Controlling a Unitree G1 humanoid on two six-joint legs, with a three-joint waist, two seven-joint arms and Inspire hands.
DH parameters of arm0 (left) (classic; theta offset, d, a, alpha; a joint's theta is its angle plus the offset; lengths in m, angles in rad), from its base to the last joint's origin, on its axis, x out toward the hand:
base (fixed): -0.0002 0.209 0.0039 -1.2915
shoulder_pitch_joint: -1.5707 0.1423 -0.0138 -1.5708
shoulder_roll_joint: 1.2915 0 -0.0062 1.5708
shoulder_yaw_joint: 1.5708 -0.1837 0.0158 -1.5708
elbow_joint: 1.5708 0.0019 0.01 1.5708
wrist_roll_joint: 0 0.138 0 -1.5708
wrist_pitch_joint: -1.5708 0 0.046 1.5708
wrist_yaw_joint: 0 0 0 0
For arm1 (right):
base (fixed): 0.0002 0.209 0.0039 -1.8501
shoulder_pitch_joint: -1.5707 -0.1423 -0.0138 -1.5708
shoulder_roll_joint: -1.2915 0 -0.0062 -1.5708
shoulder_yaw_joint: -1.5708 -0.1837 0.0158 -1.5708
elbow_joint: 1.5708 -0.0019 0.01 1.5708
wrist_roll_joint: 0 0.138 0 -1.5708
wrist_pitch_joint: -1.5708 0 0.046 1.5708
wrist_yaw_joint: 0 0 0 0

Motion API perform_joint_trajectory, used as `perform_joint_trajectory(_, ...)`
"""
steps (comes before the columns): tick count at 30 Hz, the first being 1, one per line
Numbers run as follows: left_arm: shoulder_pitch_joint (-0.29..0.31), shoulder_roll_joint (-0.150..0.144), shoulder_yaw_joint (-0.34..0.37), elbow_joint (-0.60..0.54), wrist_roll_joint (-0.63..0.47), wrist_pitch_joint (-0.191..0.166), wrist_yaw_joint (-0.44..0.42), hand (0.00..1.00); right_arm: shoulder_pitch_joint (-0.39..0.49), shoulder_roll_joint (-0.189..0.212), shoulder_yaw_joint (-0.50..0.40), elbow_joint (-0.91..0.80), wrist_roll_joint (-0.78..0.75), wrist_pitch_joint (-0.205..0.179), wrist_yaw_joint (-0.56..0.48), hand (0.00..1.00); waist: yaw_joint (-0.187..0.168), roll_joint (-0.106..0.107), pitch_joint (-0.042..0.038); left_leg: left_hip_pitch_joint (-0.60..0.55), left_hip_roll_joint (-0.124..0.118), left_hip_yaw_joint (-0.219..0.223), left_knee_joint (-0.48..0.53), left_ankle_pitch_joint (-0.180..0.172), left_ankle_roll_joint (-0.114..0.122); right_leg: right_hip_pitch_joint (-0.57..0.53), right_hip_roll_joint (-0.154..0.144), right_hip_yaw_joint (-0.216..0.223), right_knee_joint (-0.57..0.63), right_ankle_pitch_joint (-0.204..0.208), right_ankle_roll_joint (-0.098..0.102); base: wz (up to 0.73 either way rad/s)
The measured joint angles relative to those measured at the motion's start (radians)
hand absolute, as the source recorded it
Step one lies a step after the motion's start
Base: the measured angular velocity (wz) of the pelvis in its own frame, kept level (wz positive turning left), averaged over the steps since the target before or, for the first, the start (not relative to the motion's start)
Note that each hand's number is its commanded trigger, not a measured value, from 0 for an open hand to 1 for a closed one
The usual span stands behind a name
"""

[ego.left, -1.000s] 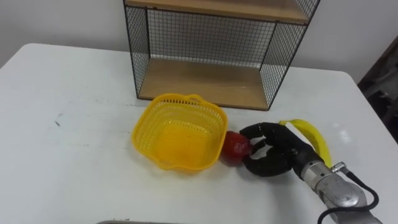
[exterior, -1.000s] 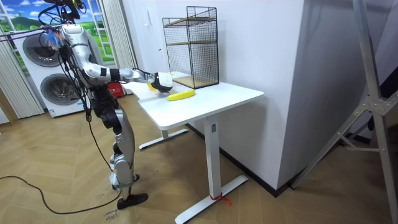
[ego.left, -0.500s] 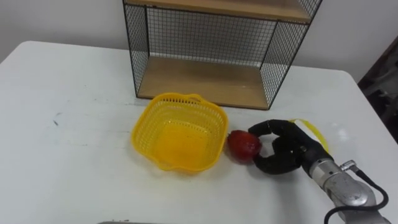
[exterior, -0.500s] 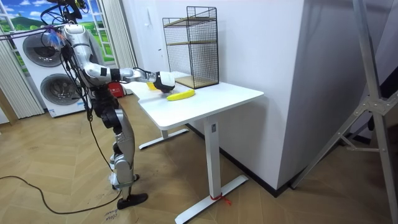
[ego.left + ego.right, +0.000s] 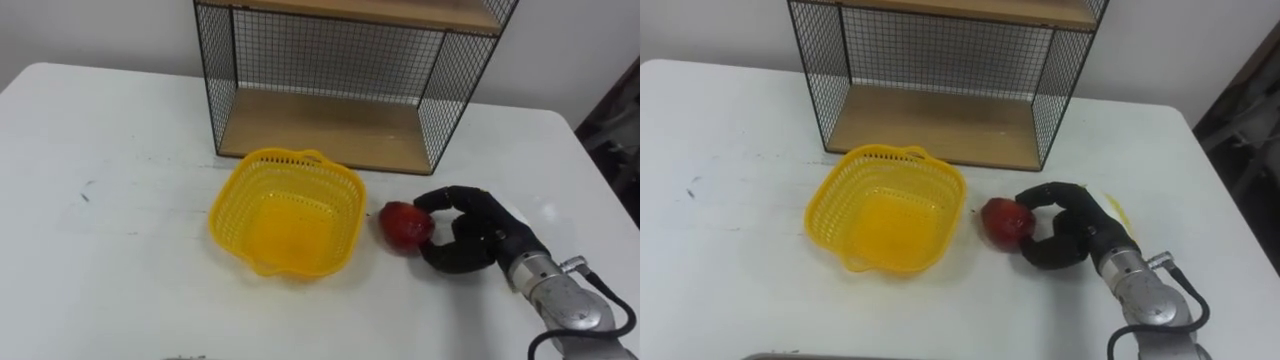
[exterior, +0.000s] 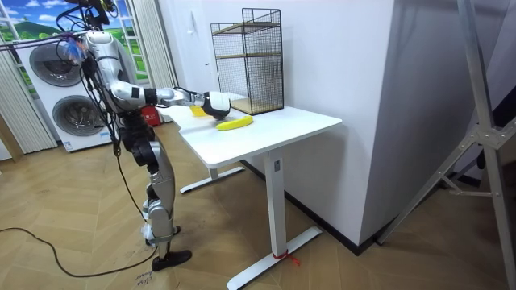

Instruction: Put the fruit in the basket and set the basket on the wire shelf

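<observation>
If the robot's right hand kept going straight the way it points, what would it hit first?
Probably the yellow basket: the right hand, curled round the red apple, points left toward its side.

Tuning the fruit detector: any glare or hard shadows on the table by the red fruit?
Left eye view: table evenly lit, no hot spots; soft shadows under the basket and the right hand, curled on the red fruit. Room view: banana plainly lit beside that hand. Right eye view: the hand hides most of the banana.
</observation>
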Motion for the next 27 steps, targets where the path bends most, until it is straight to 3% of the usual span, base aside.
perform_joint_trajectory(7, -0.005, -0.001, 0.000, 0.051, -0.007, -0.006, 0.000, 0.00, -0.001, -0.001, -0.013, -0.043, 0.062, 0.000, -0.025, 1.00, -0.001, 0.001, 0.0061, 0.011, 0.001, 0.005, -0.013, 0.000, 0.000, 0.007, 0.000, 0.002, 0.000, 0.000, 0.000, -0.01)
perform_joint_trajectory(16, -0.007, -0.010, 0.027, 0.045, -0.001, -0.017, 0.000, 0.00, -0.003, -0.002, -0.037, -0.189, 0.118, -0.007, -0.025, 1.00, -0.001, 0.002, 0.0056, 0.016, 0.001, 0.011, -0.013, 0.000, 0.000, 0.009, 0.001, 0.007, 0.000, 0.000, 0.000, 0.00)
perform_joint_trajectory(27, -0.006, -0.010, 0.027, 0.045, 0.000, -0.018, 0.000, 0.00, -0.013, -0.015, -0.048, -0.253, 0.116, -0.010, -0.029, 1.00, -0.002, 0.011, 0.0031, 0.016, 0.003, 0.014, -0.015, 0.000, 0.000, 0.007, 0.001, 0.009, 0.001, 0.000, 0.000, 0.00)
